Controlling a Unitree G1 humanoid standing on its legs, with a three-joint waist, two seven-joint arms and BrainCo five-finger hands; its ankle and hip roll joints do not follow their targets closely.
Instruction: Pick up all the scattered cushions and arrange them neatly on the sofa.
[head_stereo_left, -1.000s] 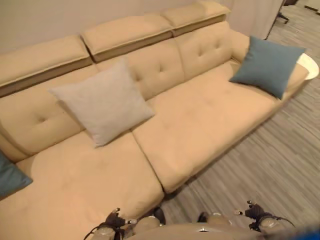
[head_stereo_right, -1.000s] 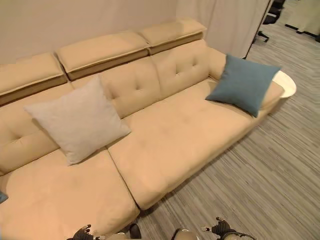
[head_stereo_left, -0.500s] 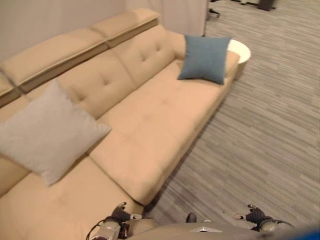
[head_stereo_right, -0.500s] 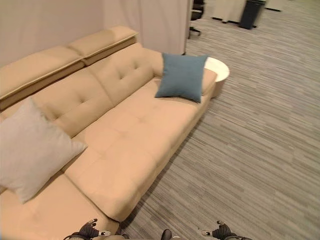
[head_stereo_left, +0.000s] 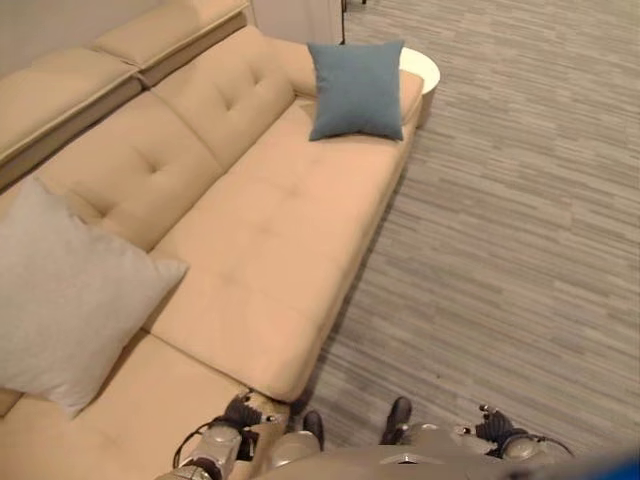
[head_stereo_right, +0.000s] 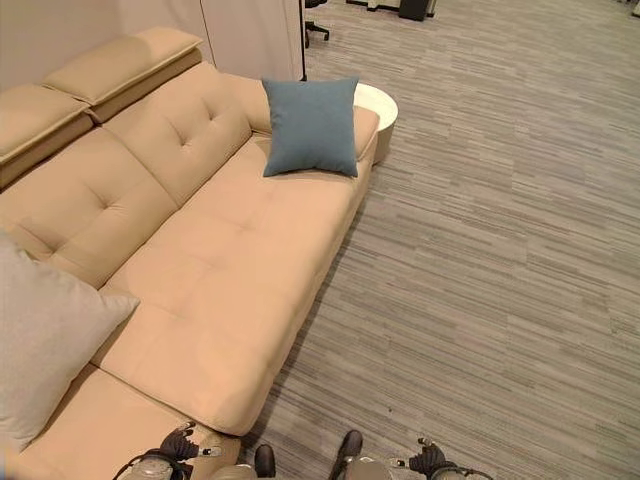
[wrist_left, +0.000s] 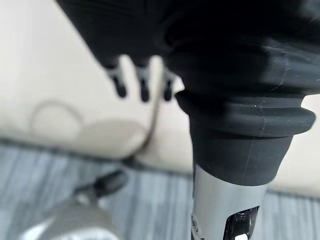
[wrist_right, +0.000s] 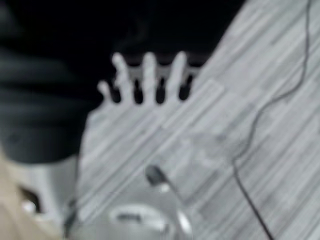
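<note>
My view swung right along the sofa, nothing itself moved, blue cushion at its far end, grey cushion against the backrest, my left hand and right hand low, fingers loosely straight, empty.

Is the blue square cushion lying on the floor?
No. The blue square cushion stands propped at the far end of the beige sofa, beside the round white side table.
</note>
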